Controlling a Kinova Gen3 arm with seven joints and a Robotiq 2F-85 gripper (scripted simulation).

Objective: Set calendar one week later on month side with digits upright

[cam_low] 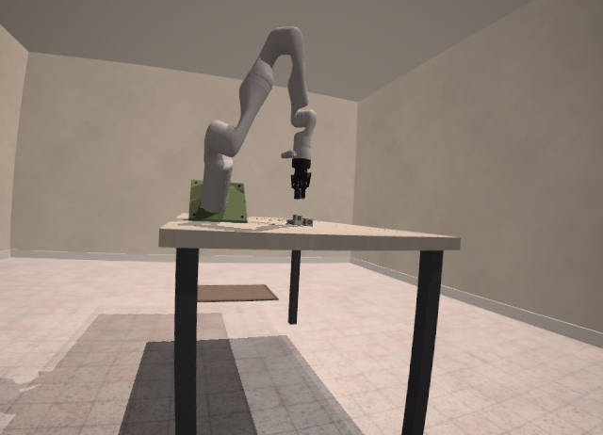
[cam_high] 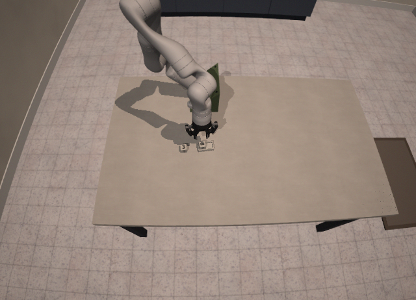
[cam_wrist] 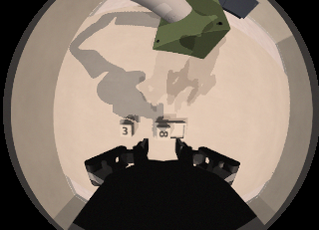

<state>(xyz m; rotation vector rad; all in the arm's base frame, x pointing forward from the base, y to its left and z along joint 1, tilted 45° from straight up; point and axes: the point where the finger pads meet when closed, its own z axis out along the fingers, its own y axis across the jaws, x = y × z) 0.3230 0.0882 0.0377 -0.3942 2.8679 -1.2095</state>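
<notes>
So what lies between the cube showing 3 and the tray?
Only bare table top: in the top view the white cube showing 3 stands apart from the small pale tray, a narrow gap between them.

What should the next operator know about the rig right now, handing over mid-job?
Gripper: part-closed on nothing, hanging above the tray.
Cube showing 3 on top: out on the table, left of the tray in the top view.
Other cube: in the tray; its top digit is 8.
Done: one cube taken out.
Left: set both cubes to the new date, side by side in the tray, then let go.
</notes>
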